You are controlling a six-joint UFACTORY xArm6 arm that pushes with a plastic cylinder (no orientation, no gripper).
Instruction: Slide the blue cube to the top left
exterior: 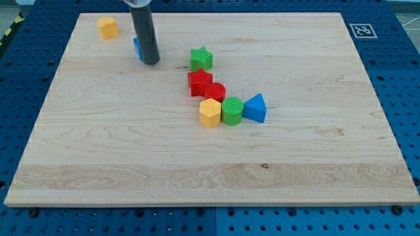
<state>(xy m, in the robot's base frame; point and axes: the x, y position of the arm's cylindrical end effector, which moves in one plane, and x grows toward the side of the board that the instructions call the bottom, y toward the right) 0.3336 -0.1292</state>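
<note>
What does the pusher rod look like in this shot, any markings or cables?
A straight, smooth, dark grey cylindrical rod, slightly glossy, with a lighter metallic collar at the view's top edge. No markings or cables show. My tip is plain and blunt, the same width as the shaft.

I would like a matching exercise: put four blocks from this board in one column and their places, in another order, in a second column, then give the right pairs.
Blocks:
1. yellow block
2. blue cube
3. green star
4. blue triangle

Places:
A. the view's right end of the middle cluster, beside the green cylinder
B. just above the red blocks
C. nearest the board's top left corner
D. mostly hidden behind my tip

Pairs: 1-C, 2-D, 3-B, 4-A
</note>
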